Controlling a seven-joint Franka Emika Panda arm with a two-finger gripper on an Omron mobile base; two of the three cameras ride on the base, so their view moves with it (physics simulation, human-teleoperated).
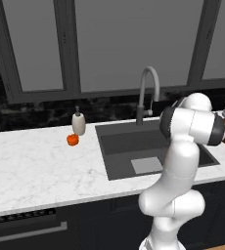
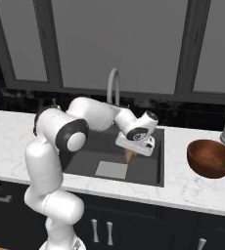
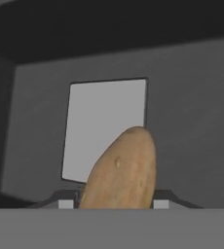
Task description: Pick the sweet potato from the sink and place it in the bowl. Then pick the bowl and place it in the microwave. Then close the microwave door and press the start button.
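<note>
Progress check: we're about done with step one, I'd say. In the hand view the sweet potato (image 3: 121, 170) sticks up right between the fingertips, with the dark sink (image 3: 192, 121) floor and its lighter square patch (image 3: 104, 126) behind it, so the tool looks clamped on the tuber. From the right base view the tool (image 2: 130, 154) hangs over the basin, under the gooseneck faucet (image 2: 113, 85), and a little orange-brown tip pokes out below it, clear of the bottom as far as I can tell, so the potato reads as lifted rather than lying there. So the pick looks done or as good as done. Everything else is left: the bowl (image 2: 211, 157) sits on the white marble worktop (image 2: 183, 183) to the right of the sink, well apart from the tool, and it looks empty from this angle. The potato needs to travel over there and get dropped in. After that comes carrying the bowl to the microwave, shutting the door and hitting start, none of which has begun as far as I can judge. Off to the left on the worktop there's a soap dispenser (image 1: 78, 123) and a small round orange thing (image 1: 73, 140), neither part of the job.
</note>
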